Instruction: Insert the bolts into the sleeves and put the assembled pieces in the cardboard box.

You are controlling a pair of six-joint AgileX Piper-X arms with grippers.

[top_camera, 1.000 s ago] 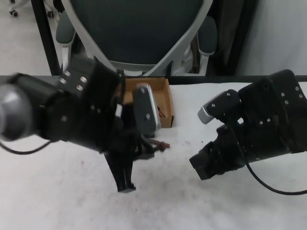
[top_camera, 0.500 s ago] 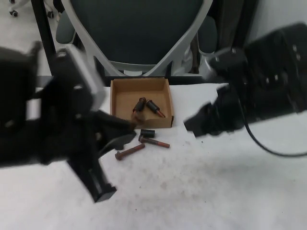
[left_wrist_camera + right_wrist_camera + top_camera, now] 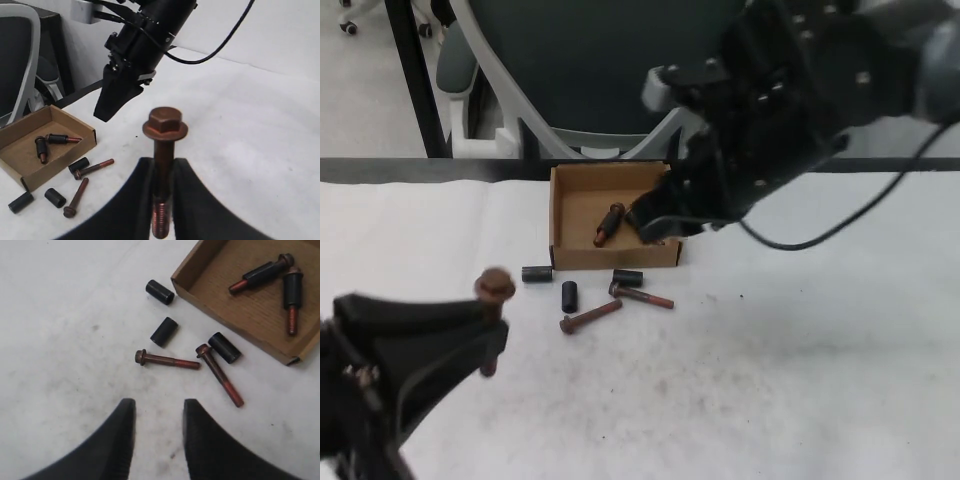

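Now that the left gripper (image 3: pixel 161 172) has drawn back, we see it pinching an upright copper-coloured hex-head bolt (image 3: pixel 164 150). The right gripper (image 3: pixel 158 412), spread and empty, has swung near the brown cardboard box (image 3: pixel 578 205). We judge a black cylindrical sleeve (image 3: pixel 164 331) comes next.

The right arm (image 3: pixel 770 120) hangs over the cardboard box (image 3: pixel 557 215), its fingers (image 3: pixel 655 222) crowding the right end. Loose bolts (image 3: pixel 590 316) and sleeves (image 3: pixel 569 296) litter the table (image 3: pixel 800 360) just before the box, and the left fingers (image 3: pixel 141 200), clamping an upright bolt (image 3: pixel 164 145), block the near-left corner. Rightward the table lies open.

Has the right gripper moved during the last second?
Yes. The right gripper moved forward and leftward, up to the right end of the cardboard box.
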